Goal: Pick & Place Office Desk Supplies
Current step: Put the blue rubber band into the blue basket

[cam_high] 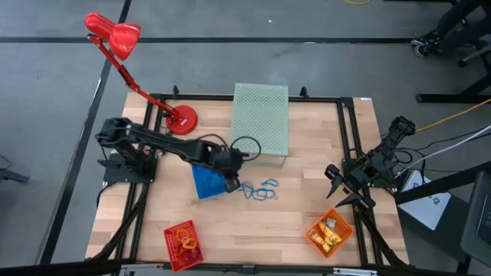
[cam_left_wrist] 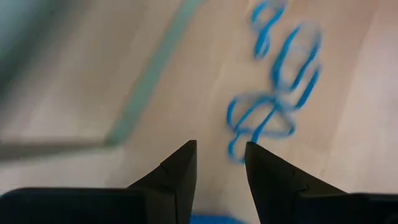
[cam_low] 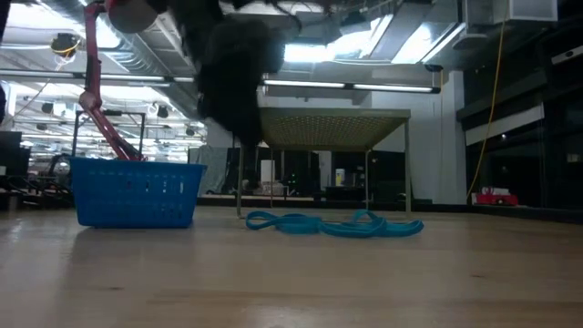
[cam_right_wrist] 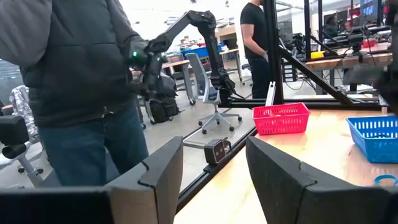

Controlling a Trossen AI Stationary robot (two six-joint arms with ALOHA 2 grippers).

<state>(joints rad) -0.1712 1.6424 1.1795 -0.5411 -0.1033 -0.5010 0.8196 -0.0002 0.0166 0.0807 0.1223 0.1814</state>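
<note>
Left arm over the blue loops, beside the blue basket.

The green box [cam_high: 261, 119] stands behind; the blue basket [cam_high: 205, 182] sits just left of the left gripper [cam_high: 234, 182], whose fingers are partly open with nothing between them. The blue loops [cam_high: 261, 190] lie tangled on the wood just beyond its tips. Blur hides the height; I'd lower squarely over one strand before pinching. The right gripper [cam_high: 335, 186] waits spread, near the orange basket [cam_high: 330, 233].

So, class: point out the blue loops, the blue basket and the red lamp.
blue loops [cam_low: 332, 224], low view, middle of the tangle.
blue basket [cam_low: 137, 191], low view, front wall.
red lamp [cam_high: 121, 37], high view, shade.
</note>
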